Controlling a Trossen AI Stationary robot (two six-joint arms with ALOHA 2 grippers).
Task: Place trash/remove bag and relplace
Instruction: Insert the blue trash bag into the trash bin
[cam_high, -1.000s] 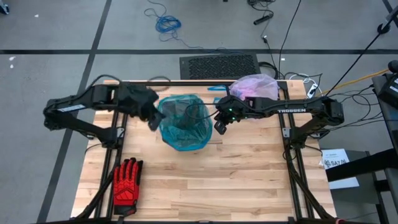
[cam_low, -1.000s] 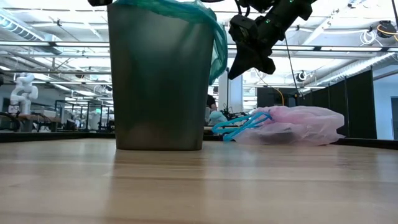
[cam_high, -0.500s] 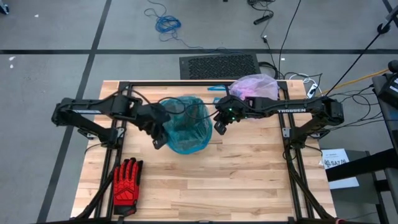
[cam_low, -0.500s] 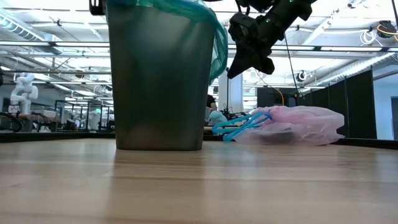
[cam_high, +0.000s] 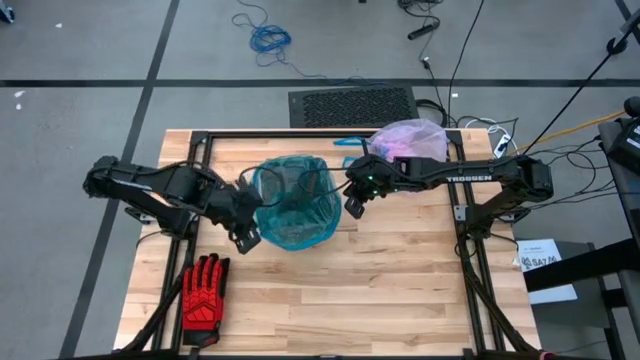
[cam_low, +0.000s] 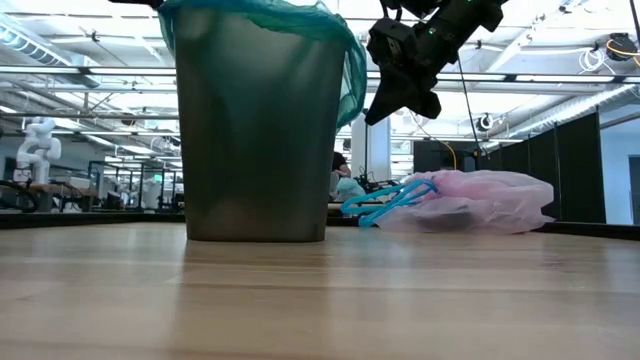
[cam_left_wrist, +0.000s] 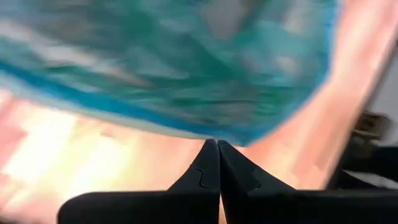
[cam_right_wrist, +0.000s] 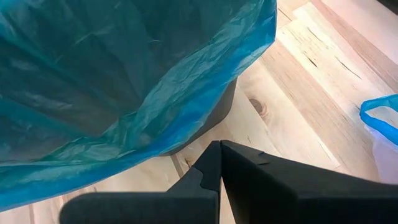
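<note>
Two pincers flank my bin (cam_high: 297, 205), and both are pressed fully shut with nothing between the fingers. My left pincer (cam_high: 247, 238) sits high at the bin's near-left side, just beside the teal liner (cam_high: 300, 195) draped over the rim; its wrist view shows the closed tips (cam_left_wrist: 217, 149) pointing at that teal film. My right pincer (cam_high: 353, 205) hangs just off the bin's right rim, above the worktop (cam_high: 380, 290), its tips (cam_right_wrist: 220, 149) aimed past the liner's hanging edge. The pink-lavender bag (cam_high: 410, 140) lies bunched on the worktop's far edge, behind my right arm and clear of the bin, so that arm is nearer to it. I see no loose trash on the worktop. Next, I judge, the liner's rim wants seating; the left pincer is closest to the slack side.
</note>
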